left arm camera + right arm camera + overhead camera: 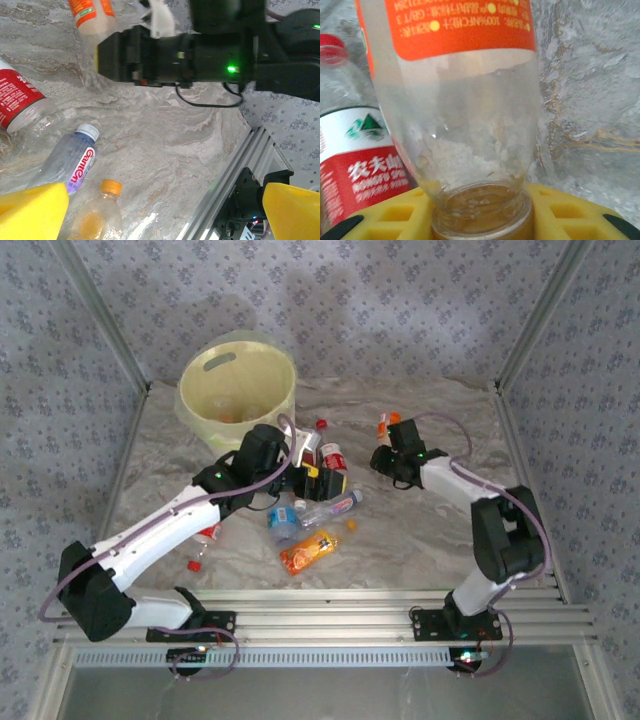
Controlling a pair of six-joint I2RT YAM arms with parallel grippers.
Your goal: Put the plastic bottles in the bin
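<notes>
**Item 1, bin** (272, 372): cream-yellow, round and upright, it stood at the far left of the table (450, 540). On its floor lay a few small pieces, one of them orange-red, too small to identify from the top camera.

**Item 2, plastic bottles on the table:** these lay loose at mid-table, outside the bin.
- An orange-capped bottle (310, 551) lay nearest the arm bases.
- A red-lettered bottle (336, 506) lay just beyond it.
- A crushed blue-labelled bottle (283, 521) lay beside those two.
- A red-labelled bottle (330, 454) lay farther back.

**Item 3, right gripper** (386, 454): it was clamped on the neck of an orange-labelled bottle (455, 115), well to the right of the bin.
- The right wrist camera showed that bottle to be clear and seemingly without liquid, its neck seated against the yellow pads.
- Just beside it was a red-and-white labelled bottle (357, 165) with a mountain emblem (whether this was the red-labelled one above could not be told).

**Item 4, left gripper** (162, 212): its yellow fingers (31, 210) were wide apart, with nothing held between them.
- The left wrist camera, unlike the top one, gave the white cap and the lettering on the red-lettered bottle.
- It also showed the right gripper's black body from the side, with a green light lit.
- The table's aluminium rail (235, 170) ran at the lower right.
</notes>
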